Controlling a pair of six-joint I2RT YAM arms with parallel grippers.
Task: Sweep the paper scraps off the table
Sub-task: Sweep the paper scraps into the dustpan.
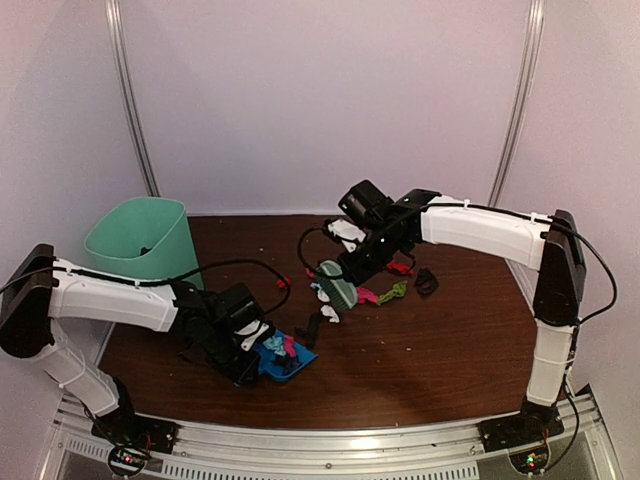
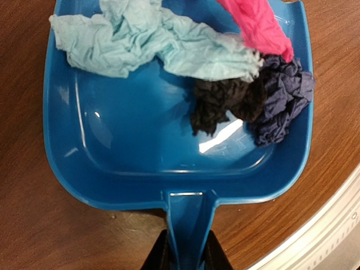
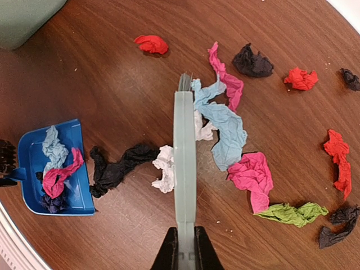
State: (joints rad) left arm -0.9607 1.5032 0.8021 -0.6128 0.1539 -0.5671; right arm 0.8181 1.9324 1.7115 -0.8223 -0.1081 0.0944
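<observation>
Paper scraps are lying in two lots on the table. Several pieces (cyan, pink, black and navy) are sitting inside the blue dustpan, which is resting flat close to the near edge, left of the middle. The greater number are lying loose about the middle of the table and spreading toward the right edge.

The left gripper is pinching the dustpan's handle between fingers that are nearly closed. The right gripper is clamping fully down on the handle of the pale green brush. Whether the bristles are touching the wood cannot be told.

The brush's long axis is running straight out from the right gripper, roughly parallel to the dustpan's open lip, and that lip is facing the brush. One black scrap and one white scrap are lying between brush and lip, the white one touching the brush. The cyan, pink, green, other dark and most red pieces are lying on the side of the brush away from the dustpan. The right arm is the nearer to all of these.

In my judgement, the coming move is calling for a sideways stroke toward the lip. A mint-green bin is standing at the far left corner.
</observation>
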